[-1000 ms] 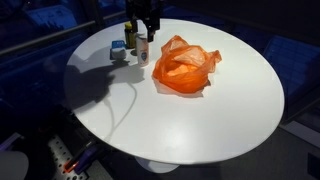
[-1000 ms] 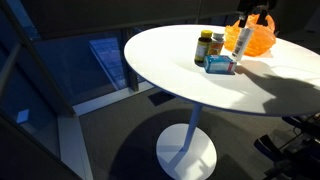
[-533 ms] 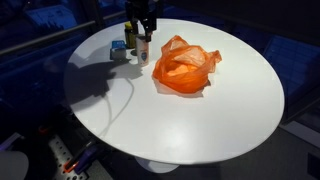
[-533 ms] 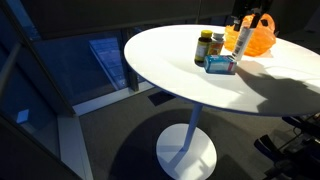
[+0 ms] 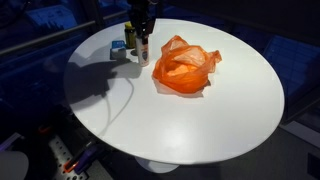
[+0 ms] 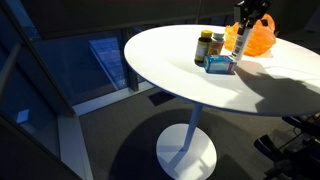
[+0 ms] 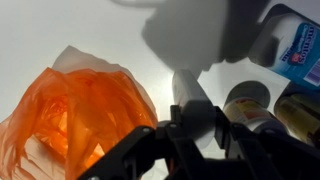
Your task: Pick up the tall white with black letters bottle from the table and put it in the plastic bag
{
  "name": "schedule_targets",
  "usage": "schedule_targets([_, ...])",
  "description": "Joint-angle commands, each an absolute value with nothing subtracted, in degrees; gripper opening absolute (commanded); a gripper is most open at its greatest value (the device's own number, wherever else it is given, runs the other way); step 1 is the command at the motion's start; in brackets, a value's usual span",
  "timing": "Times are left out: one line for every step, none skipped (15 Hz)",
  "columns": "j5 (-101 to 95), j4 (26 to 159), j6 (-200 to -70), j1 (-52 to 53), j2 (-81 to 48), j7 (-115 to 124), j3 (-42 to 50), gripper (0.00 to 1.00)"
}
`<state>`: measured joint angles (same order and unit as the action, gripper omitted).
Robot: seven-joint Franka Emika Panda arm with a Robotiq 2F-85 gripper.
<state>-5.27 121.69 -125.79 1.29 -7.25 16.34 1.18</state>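
Beside the orange bag (image 5: 183, 68), the tool (image 5: 142, 33) is clamped on the top of the white bottle (image 5: 143, 48). In an exterior view the bottle (image 6: 240, 42) is seen tilted, just beside two jars (image 6: 210, 46) and a blue box (image 6: 220, 65) on the table (image 6: 170, 75). In the wrist view the bottle (image 7: 188, 88) is gripped between the fingers (image 7: 135, 152), with the bag (image 7: 80, 110) near.

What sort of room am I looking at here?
Probably an office or lab meeting corner, though I can't be sure: a round white table on a pedestal base, dark floor, what looks like glass panelling beside it. The gripper holds a tall white bottle near an orange bag.
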Motion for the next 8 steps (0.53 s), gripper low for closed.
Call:
schedule_targets([-6.3, 120.6, -124.6, 1.3, -6.1, 17.9, 1.5, 0.11])
schedule_targets([-6.0, 120.6, -124.1, 1.2, -5.2, 17.7, 1.5, 0.11])
schedule_targets([-5.8, 120.5, -123.6, 1.1, -4.4, 17.5, 1.5, 0.11])
schedule_targets([-5.6, 120.5, -123.2, 1.1, -3.2, 17.3, 1.5, 0.11])
schedule_targets([-5.5, 120.4, -122.7, 1.0, -2.1, 17.2, 1.5, 0.11])
schedule_targets([-5.4, 120.3, -122.1, 0.8, -0.7, 17.1, 1.6, 0.11])
schedule_targets([-5.7, 120.1, -121.5, 0.7, 0.6, 17.4, 1.6, 0.11])
schedule_targets([-6.0, 119.7, -120.8, 0.4, 1.8, 17.6, 1.7, 0.11])
